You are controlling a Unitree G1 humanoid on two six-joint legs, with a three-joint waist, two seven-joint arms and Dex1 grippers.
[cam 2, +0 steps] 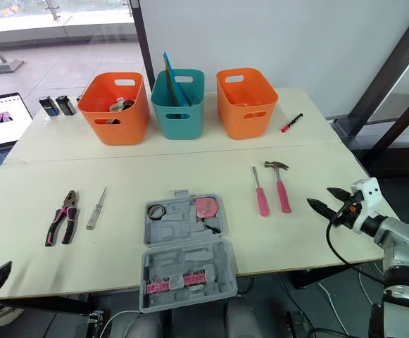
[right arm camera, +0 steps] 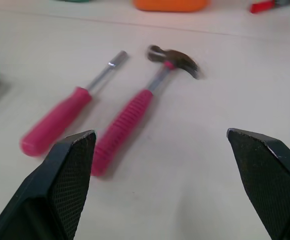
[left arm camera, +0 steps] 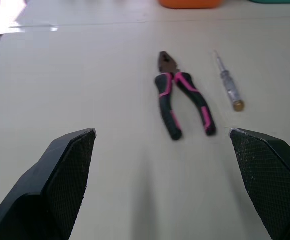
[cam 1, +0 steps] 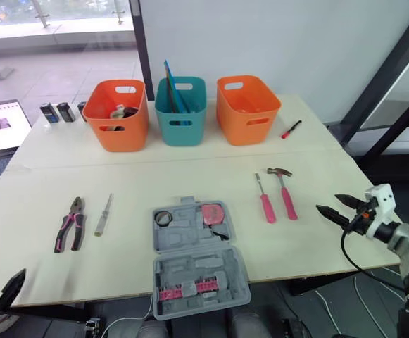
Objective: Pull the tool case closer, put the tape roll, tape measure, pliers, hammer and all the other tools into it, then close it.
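**Tool case open, four tools still on the table**

The gray tool case (cam 1: 190, 241) lies open at the near middle of the table (cam 1: 134, 176). Its near half sticks out over the near edge. The black tape roll (cam 1: 163, 217) and the pink tape measure (cam 1: 213, 213) sit in the far half. A row of pink bits (cam 1: 188, 289) sits in the near half.

Left of the case lie the pliers (cam 1: 71, 225), with a clear screwdriver (cam 1: 103, 214) just beside them. Right of the case lie a pink screwdriver (cam 1: 265, 200) and the hammer (cam 1: 286, 191), side by side but not touching.

The left gripper (left arm camera: 161, 131) hangs by the near left corner, nearer than the pliers. Its fingers are spread wide and hold nothing. The right gripper (right arm camera: 159, 133) hangs right of the hammer, also spread wide and holding nothing.

At the far side stand an orange basket (cam 1: 130, 134), a teal basket (cam 1: 183, 132) and another orange basket (cam 1: 236, 130). A red pen (cam 1: 291, 129) lies to their right. A laptop (cam 1: 0, 130) is on the far left.
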